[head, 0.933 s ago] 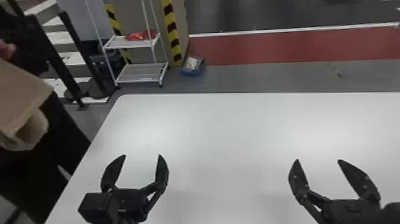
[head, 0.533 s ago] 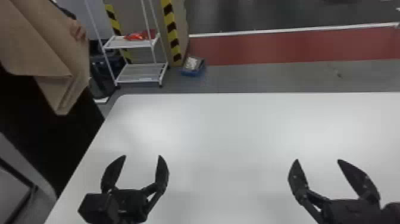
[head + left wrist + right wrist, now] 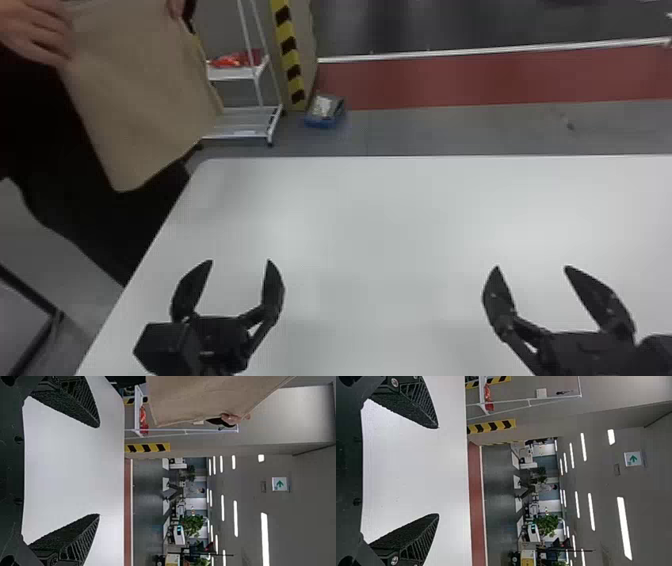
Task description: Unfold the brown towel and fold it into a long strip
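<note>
**A:** What had just changed in front of you?

**B:** The towel (image 3: 135,95) had. It was bunched at the left edge of your head view, then lifted; by this moment it had swung toward the centre and hung broad and fairly flat in the upper left. A person's hand (image 3: 37,30) held it at one upper corner, and a second hand (image 3: 176,7) showed at the top, by its other side.

**A:** Had it reached your table (image 3: 390,225)?

**B:** No. It hung just beside the far left corner, its lower edge slanting, with what looked like another layer along its right side. So it was probably still doubled, and you had unfolding ahead of you.

**A:** And your grippers?

**B:** Neither had moved. Your left gripper (image 3: 240,261) sat at the lower left, your right gripper (image 3: 531,267) at the lower right, each with its fingers wide apart and nothing between them.

**A:** Then what did that mean for you?

**B:** Folding had not begun; it looked like a hand-over or a laying-out. Your best course was to wait until the towel lay down and those hands withdrew. Reaching early risked snagging cloth or meeting fingers.
</note>
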